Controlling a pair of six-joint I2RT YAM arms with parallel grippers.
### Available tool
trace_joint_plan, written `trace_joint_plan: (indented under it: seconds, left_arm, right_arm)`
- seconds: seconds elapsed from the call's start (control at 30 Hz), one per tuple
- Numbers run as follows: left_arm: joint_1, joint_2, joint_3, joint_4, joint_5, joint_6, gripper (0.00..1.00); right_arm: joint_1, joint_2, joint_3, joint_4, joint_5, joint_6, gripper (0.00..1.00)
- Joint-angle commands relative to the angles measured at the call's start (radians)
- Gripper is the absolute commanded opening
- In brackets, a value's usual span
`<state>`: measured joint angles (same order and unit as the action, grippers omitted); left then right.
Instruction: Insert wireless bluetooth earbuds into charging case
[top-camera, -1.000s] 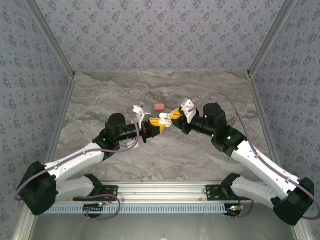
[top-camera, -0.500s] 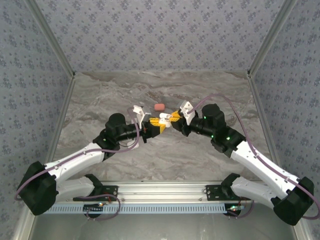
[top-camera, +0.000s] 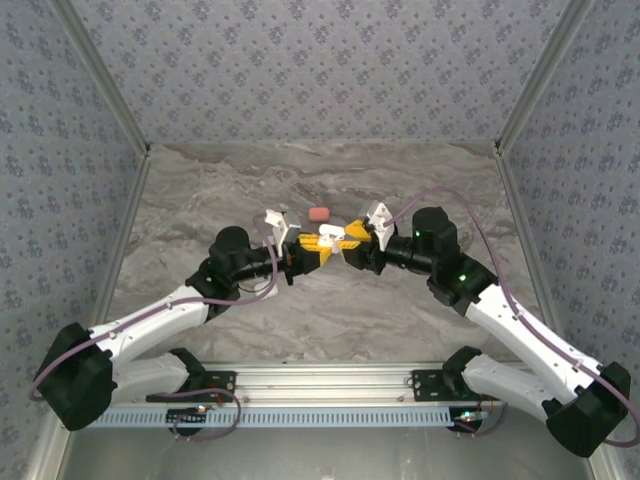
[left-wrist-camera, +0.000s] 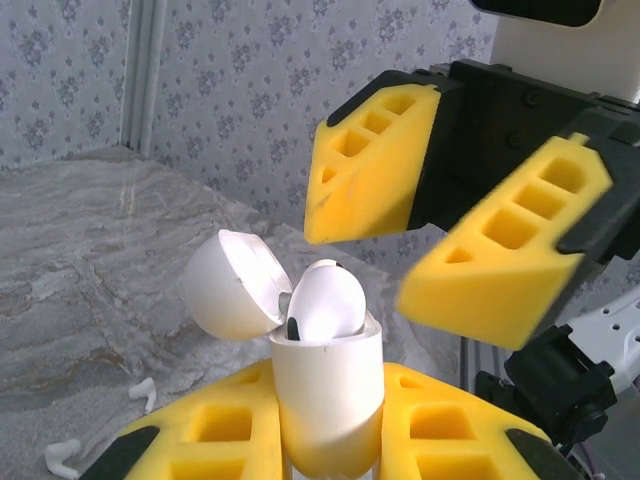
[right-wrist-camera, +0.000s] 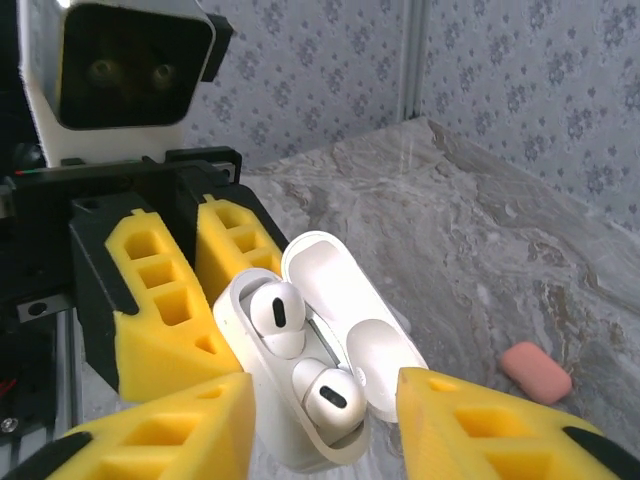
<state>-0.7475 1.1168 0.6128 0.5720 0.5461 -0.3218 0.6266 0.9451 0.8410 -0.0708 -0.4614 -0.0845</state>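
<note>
Earbuds (right-wrist-camera: 278, 308) seated in open charging case (left-wrist-camera: 325, 385)

Left gripper (top-camera: 316, 250) clamps the white charging case upright between its yellow fingers, with the lid tipped open. Two white earbuds sit in the case's wells, heads up. Right gripper (left-wrist-camera: 372, 245) hangs close at the case's open top, jaws spread wide with nothing in them. Two loose white earbuds (left-wrist-camera: 145, 392) lie on the marble counter (top-camera: 200, 200) below the case. Beyond the charging case, a pink case (top-camera: 319, 214) rests on the counter, apart from both grippers.
</note>
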Motion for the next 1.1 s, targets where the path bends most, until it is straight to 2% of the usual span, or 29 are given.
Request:
trace_joint_plan:
  seconds: [0.0, 0.07, 0.13, 0.23, 0.37, 0.53, 0.7, 1.07]
  left_arm:
    - [-0.004, -0.007, 0.02, 0.075, 0.006, -0.01, 0.0]
    - [-0.004, -0.006, 0.018, 0.08, 0.006, -0.011, 0.0]
    - [-0.003, -0.006, 0.018, 0.084, 0.006, -0.011, 0.0]
    - [-0.004, -0.006, 0.016, 0.085, 0.007, -0.01, 0.0]
    - [-0.004, -0.005, 0.017, 0.086, 0.009, -0.01, 0.0]
    - [-0.003, -0.003, 0.018, 0.086, 0.01, -0.01, 0.0]
    - [-0.004, -0.002, 0.021, 0.077, 0.008, -0.007, 0.0]
    - [-0.004, 0.001, 0.025, 0.048, -0.014, 0.005, 0.0]
  right_arm:
    - [-0.033, -0.028, 0.045, 0.008, -0.081, 0.048, 0.49]
    - [-0.058, -0.037, 0.052, 0.016, -0.085, 0.082, 0.53]
    - [-0.1, -0.042, 0.051, 0.037, -0.11, 0.145, 0.62]
    - [-0.149, -0.029, 0.043, 0.068, -0.17, 0.236, 0.79]
    - [-0.157, 0.028, 0.044, 0.059, -0.226, 0.291, 1.0]
    - [-0.143, 0.125, 0.055, 0.081, -0.301, 0.356, 1.0]
    - [-0.107, 0.182, 0.095, 0.082, -0.357, 0.358, 1.0]
    - [-0.087, 0.134, 0.116, 0.087, -0.438, 0.356, 0.98]
